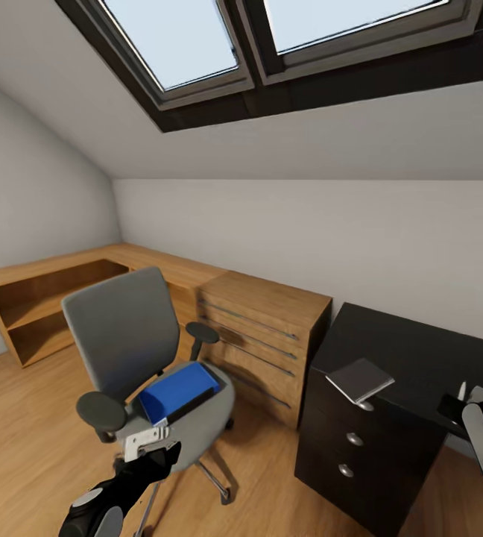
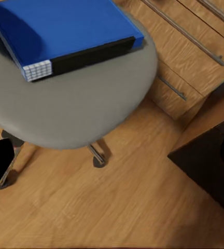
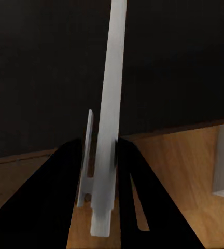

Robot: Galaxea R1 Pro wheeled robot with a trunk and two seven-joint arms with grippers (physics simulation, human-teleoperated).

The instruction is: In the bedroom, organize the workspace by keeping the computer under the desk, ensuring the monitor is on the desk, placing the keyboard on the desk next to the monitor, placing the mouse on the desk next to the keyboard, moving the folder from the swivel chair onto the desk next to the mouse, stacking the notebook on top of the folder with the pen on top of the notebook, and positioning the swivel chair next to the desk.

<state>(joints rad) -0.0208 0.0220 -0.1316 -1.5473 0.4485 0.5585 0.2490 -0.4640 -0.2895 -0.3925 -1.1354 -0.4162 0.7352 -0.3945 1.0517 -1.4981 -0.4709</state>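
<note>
while the flat, bright blue folder [image 1: 178,391] is seen lying on the grey padded seat of the swivel chair [image 1: 126,335], its black spine with a white grid label, the slim white-silver pen [image 3: 109,114] is pinched lengthwise by the right pincer [image 3: 102,161] over the glossy black desk [image 1: 420,354]. the thin grey notebook [image 1: 360,379] rests on the desk's corner. the left pincer's [image 1: 147,441] spread cannot be told.

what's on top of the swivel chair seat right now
The blue folder lies flat on the swivel chair's grey seat, towards the backrest. Nothing rests on the folder. The seat area beneath the folder is covered, so anything under it cannot be seen.
</note>
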